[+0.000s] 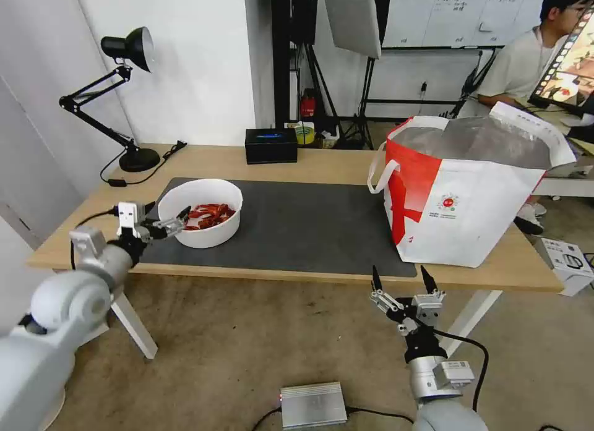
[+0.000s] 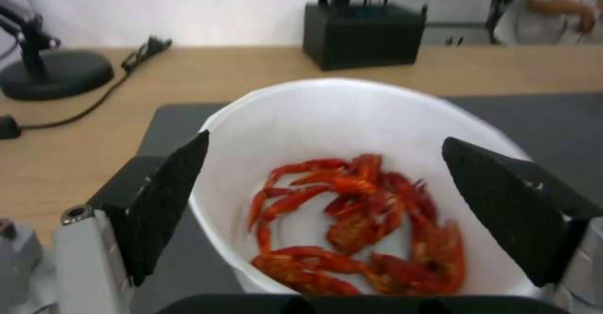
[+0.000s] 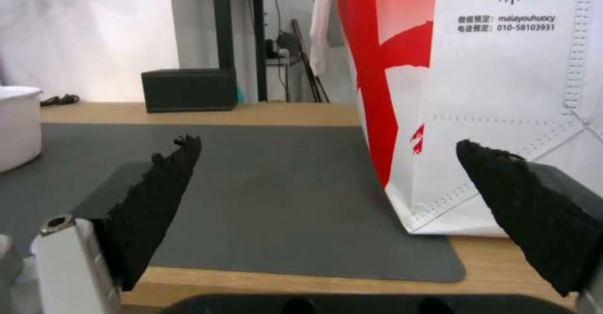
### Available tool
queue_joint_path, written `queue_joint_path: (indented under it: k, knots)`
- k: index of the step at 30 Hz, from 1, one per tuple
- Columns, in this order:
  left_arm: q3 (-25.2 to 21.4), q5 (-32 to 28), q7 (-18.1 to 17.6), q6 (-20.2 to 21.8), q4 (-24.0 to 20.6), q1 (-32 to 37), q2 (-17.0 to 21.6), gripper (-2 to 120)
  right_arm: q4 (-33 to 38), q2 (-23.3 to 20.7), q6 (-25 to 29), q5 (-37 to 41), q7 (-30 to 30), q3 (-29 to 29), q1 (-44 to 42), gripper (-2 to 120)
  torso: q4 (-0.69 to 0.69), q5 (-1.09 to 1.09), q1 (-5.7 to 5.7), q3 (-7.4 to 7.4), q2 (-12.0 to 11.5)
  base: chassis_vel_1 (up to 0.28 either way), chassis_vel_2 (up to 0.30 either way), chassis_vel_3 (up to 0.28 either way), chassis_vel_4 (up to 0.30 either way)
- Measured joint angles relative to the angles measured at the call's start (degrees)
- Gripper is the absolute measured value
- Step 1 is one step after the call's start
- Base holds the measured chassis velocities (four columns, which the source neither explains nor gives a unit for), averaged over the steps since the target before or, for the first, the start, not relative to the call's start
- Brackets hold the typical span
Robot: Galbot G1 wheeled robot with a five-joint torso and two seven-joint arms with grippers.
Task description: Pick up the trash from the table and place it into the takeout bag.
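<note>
Silver-grey rounded arms, black cables, each claw with black textured tapered fingers.

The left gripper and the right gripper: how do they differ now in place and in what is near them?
The left gripper is above the table, at the near rim of the white bowl, its fingers on either side of the rim; the right gripper is just in front of the table's front edge, touching nothing. The left gripper faces crayfish shells; the right gripper faces the takeout bag. Both are open.
</note>
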Motion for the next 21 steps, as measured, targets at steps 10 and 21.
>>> queue_joint_path:
  k: [10,21]
  knots:
    - [8.9,-6.5,1.2,6.5,10.3,-12.7,4.2,100,0.0,0.0,0.0,0.0,0.0,0.0,0.0,100,-0.01,-0.01,0.01,0.0,0.0,0.0,0.0,0.0,0.0]
    - [10.4,-13.7,2.2,10.3,13.1,-15.0,10.4,100,0.0,0.0,0.0,0.0,0.0,0.0,0.0,100,0.01,0.0,0.0,0.0,0.0,0.0,0.0,0.0,0.0]
